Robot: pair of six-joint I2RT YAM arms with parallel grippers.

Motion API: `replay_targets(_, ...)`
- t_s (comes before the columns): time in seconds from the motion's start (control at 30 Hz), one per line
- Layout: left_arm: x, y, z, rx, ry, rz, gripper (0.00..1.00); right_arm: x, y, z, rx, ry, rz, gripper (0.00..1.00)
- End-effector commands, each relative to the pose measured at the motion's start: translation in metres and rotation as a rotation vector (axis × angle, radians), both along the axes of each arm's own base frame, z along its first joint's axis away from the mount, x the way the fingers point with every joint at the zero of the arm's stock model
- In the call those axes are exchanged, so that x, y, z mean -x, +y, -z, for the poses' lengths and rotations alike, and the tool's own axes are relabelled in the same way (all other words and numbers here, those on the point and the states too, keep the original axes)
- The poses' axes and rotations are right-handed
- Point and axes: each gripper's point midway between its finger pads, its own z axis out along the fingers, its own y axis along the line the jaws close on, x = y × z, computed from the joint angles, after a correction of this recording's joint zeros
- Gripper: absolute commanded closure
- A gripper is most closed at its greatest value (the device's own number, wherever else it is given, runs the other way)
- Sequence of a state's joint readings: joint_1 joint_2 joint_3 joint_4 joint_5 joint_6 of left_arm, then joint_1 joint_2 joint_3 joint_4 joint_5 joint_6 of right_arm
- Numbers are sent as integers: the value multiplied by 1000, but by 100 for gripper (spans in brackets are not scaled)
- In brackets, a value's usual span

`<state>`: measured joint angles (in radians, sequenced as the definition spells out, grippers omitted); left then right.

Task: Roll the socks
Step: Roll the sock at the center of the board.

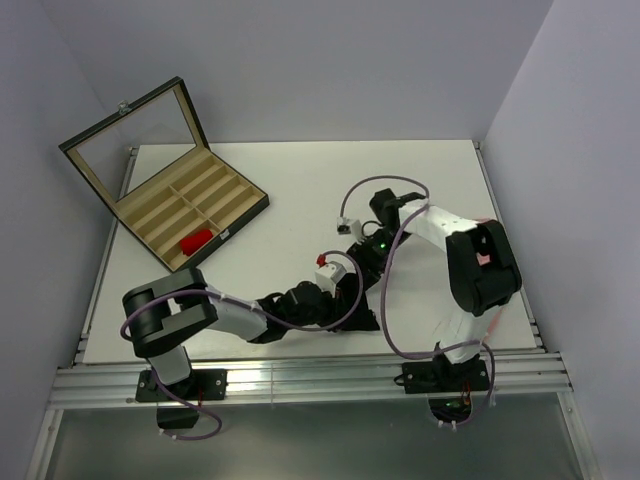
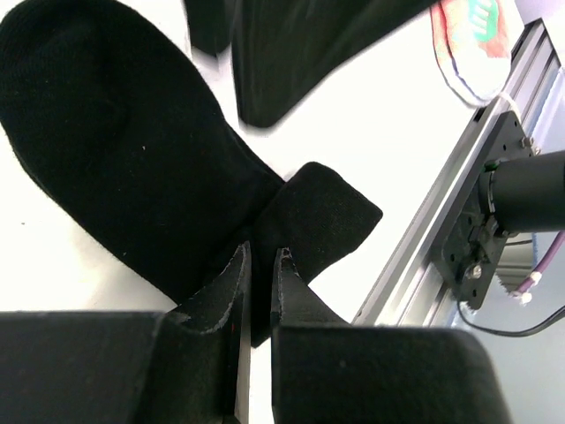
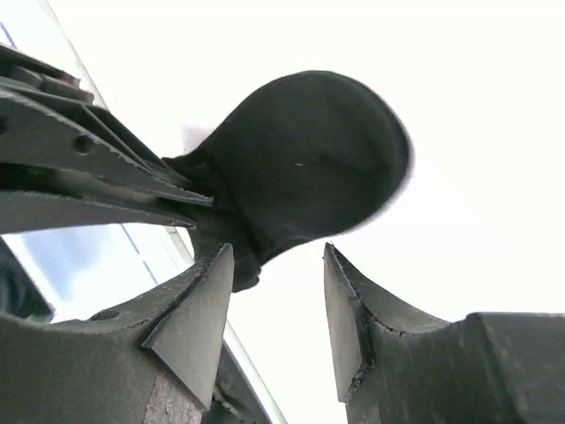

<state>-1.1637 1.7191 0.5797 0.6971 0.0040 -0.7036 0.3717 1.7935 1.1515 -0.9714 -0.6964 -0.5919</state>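
Our left hand [image 2: 263, 254] is pressed nearly together, pinching the black sock [image 2: 132, 150] at the fold by its tips. The rest lies flat on the table [image 2: 371, 115] beyond. Our right hand [image 3: 277, 256] is spread, with the toe just ahead. The knit looks soft, light and floppy, so we'd grip both layers at the fold.

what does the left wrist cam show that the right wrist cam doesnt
Left wrist only: a pink sock with green and white patches, lying near the metal rail at the table edge.
Both: the right gripper, open, close to the rounded end of the black sock.
Also in both: that black sock lying on the white table, with the left gripper closed down on its fabric.
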Motion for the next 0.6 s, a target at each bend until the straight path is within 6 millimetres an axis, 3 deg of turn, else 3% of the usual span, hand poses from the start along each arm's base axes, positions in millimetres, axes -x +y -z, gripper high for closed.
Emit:
replay_targets(0.0,20,27,52,-195,124,-1,100,-24,-2,-24,-75,-130,41,47)
replay_targets(0.33,9,27,59,-220,245,-86,100,-32,-43,-46,-167,-279,88,46)
replay_targets(0.57,5,27,60,-261,338,-121,100,-24,-54,-51,-186,-406,30,45)
